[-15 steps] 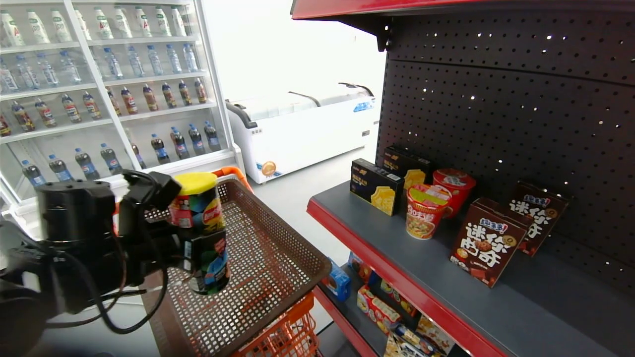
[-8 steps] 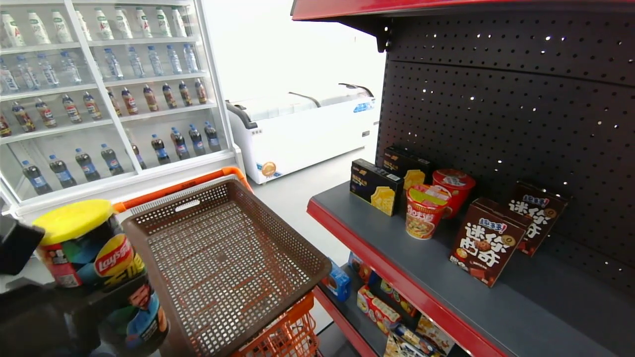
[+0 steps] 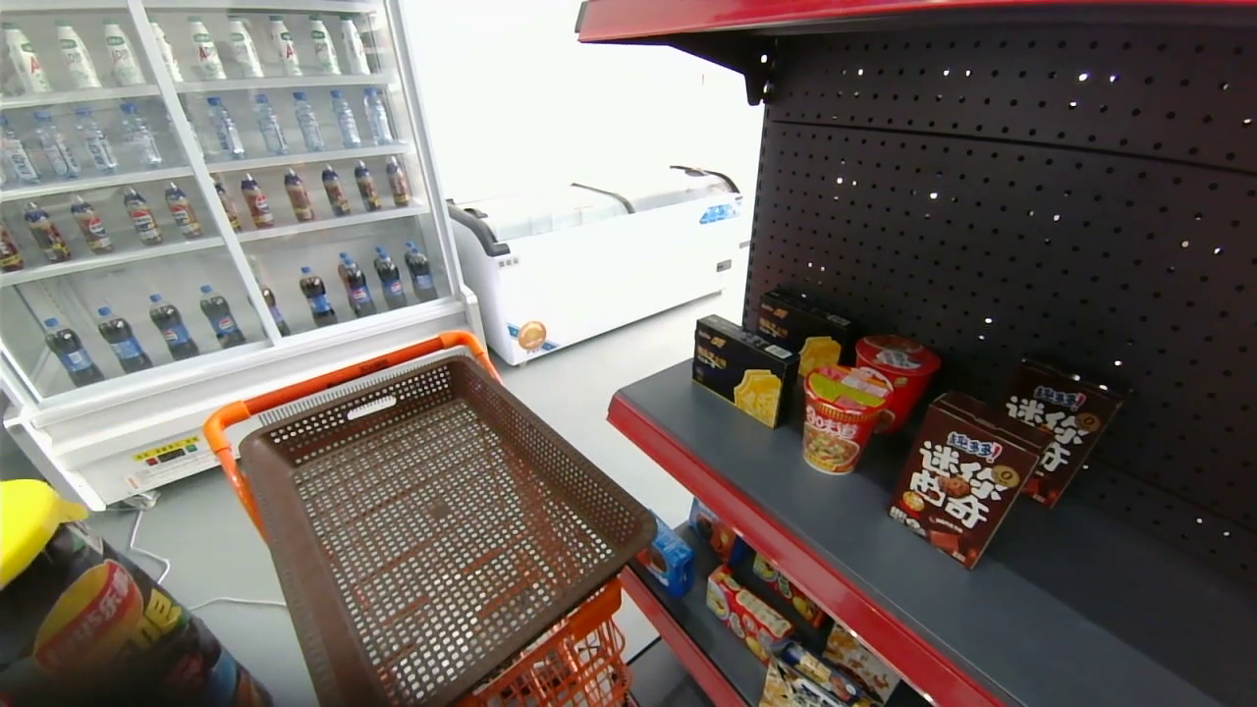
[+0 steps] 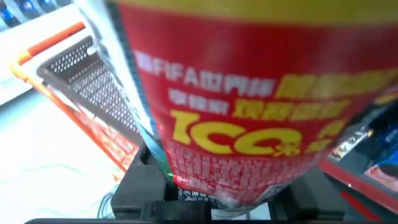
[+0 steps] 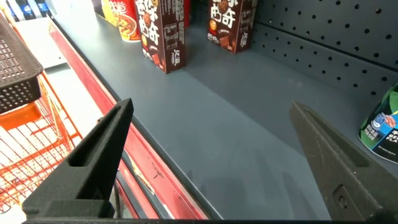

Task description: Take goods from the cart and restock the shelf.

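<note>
1. Chip can: it sits at the near left, outside the cart basket and well apart from the shelf. The yellow lid faces up and the body leans slightly. The left jaws are clenched on the can's body, and in the left wrist view its red side lies hard against the camera. Judgement: carrying it lid-up lets the flat base land first on the shelf.

2. Right jaws: they are released and spread wide, grasping nothing. They hang above the grey shelf board, with the brown boxes farther along the board. A second can stands near them against the perforated back panel. Judgement: this arm is parked low over the board, so the left arm needs a path that avoids it.

3. Shelf stock: the yellow-and-black boxes, noodle cups and brown boxes stand upright in pairs, one behind the other, faces to the aisle. Judgement: the can belongs upright beside goods of its own kind, most likely near the second can.

4. Caution: the shelf's red front edge is raised, so the can's base must clear it before lowering.
</note>
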Tool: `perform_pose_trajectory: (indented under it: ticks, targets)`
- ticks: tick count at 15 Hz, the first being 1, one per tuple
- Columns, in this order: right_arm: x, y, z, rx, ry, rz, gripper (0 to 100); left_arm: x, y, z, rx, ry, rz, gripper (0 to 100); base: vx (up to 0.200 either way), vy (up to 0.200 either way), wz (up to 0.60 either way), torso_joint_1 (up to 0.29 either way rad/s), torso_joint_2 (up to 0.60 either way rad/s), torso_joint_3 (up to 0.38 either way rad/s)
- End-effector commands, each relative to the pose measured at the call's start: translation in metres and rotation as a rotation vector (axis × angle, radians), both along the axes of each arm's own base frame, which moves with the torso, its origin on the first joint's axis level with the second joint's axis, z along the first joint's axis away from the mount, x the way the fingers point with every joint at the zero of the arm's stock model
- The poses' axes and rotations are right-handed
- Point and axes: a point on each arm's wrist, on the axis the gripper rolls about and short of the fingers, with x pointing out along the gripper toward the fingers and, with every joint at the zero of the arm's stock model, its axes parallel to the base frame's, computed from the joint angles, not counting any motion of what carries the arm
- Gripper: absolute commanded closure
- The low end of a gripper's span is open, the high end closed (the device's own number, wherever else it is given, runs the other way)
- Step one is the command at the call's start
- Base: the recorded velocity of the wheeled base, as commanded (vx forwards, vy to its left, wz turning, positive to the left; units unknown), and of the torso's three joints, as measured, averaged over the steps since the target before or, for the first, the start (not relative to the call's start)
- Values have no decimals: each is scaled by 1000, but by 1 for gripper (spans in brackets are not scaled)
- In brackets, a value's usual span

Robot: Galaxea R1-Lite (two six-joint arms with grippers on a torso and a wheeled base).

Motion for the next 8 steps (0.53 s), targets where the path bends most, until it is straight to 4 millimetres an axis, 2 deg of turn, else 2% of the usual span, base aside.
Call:
perform_pose_trajectory:
  ticks: [1,2,4,8]
  targets:
    - [0,0,0,0,-1,0,0,-18,2,0,-2,-40,5,100,0,0,0,0,0,0]
    - [0,0,0,1,-1,0,0,-21,2,-2,-2,-31,5,100,0,0,0,0,0,0]
    - [0,0,0,0,-1,0,0,-31,3,-10,0,-7,4,100,0,0,-600,-5,0,5]
    - [0,0,0,0,-1,0,0,-32,3,-9,0,-8,2,100,0,0,-600,7,1,5]
